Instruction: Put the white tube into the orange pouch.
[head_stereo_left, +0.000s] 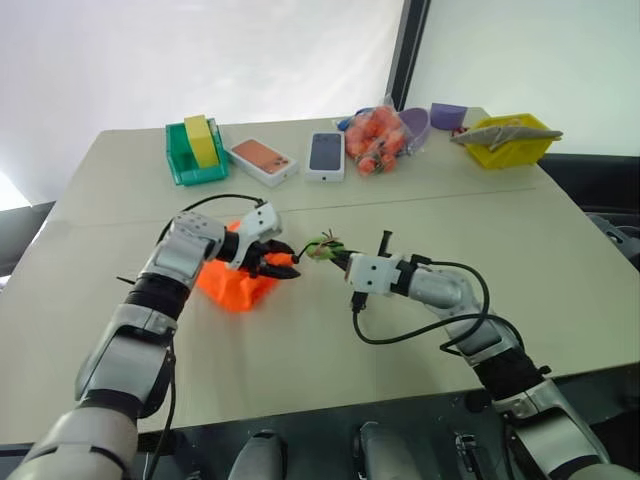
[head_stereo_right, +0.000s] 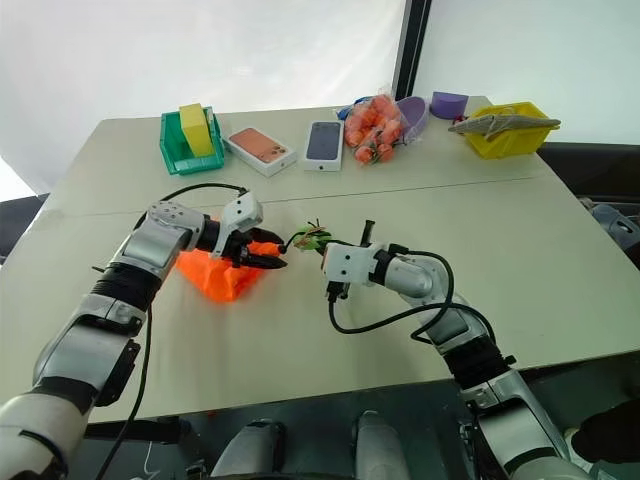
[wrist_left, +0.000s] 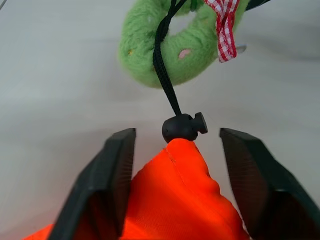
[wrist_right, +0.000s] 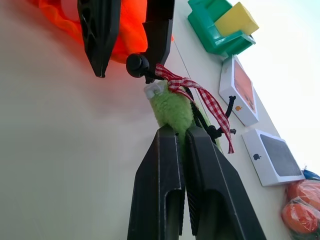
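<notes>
Right gripper (wrist_right: 182, 135), closed on the green plush charm (wrist_right: 172, 110), draws the black cord taut while the left gripper (wrist_left: 180, 145), jaws open, straddles the cinched neck of the orange pouch (head_stereo_left: 235, 282) at its 3 o'clock edge; pouch-opening appears underway, next needing the cord lock (wrist_left: 182, 127) loosened; white tube unseen

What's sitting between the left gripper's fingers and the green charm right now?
In the left wrist view, the pouch neck lies between the open left gripper fingers; the black cord stopper and cord bridge the gap to the charm.
</notes>
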